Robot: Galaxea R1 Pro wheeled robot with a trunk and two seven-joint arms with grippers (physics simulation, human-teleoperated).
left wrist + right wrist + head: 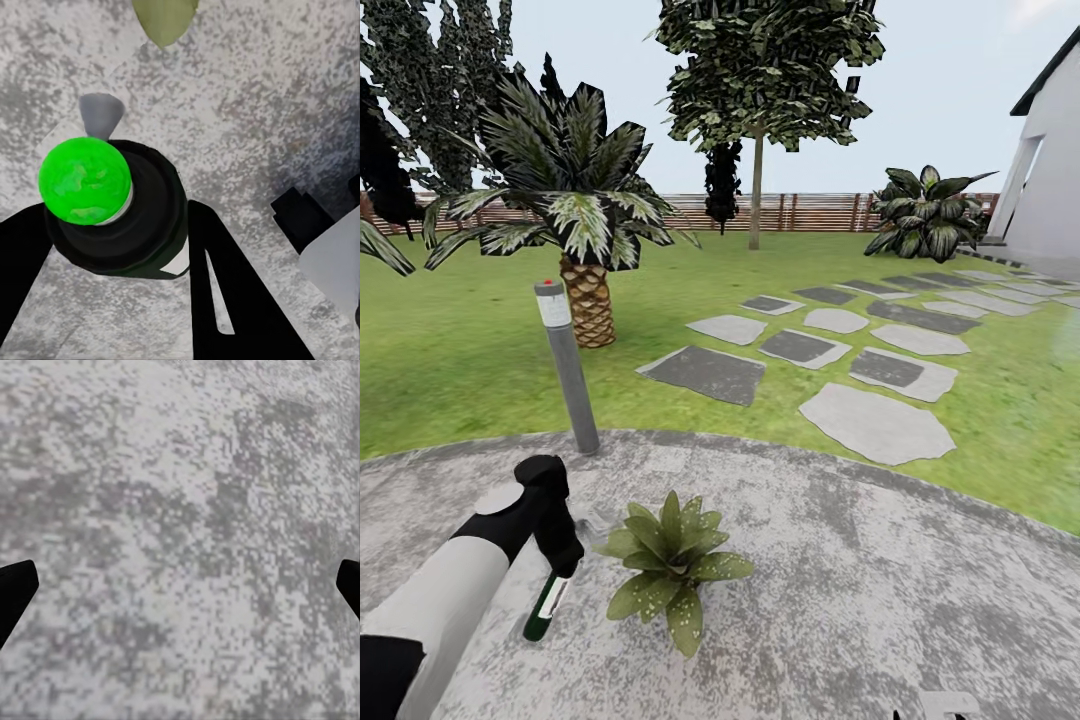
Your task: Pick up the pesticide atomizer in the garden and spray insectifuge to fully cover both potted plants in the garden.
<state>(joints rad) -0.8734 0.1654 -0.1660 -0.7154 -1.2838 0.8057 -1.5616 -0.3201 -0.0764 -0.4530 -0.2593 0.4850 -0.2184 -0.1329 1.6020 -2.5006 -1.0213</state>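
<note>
My left gripper (565, 548) is shut on the pesticide atomizer (546, 606), a slim dark bottle with a pale label, held just above the round grey patio (840, 590). In the left wrist view the black fingers (225, 292) clamp both sides of the bottle's dark body, under its bright green top (84, 180) and grey nozzle (100, 114). One potted plant (665, 565), a low rosette of speckled green leaves, sits right beside the bottle; its leaves hide its pot. A leaf tip (165, 19) lies just beyond the nozzle. My right gripper (180, 585) hangs open over bare paving.
A grey bollard lamp (567, 365) stands at the patio's far edge, with a palm (575, 220) behind it. Stepping stones (860, 350) cross the lawn (450, 350) toward a white building (1050, 170). A slatted fence (800, 212) closes the back.
</note>
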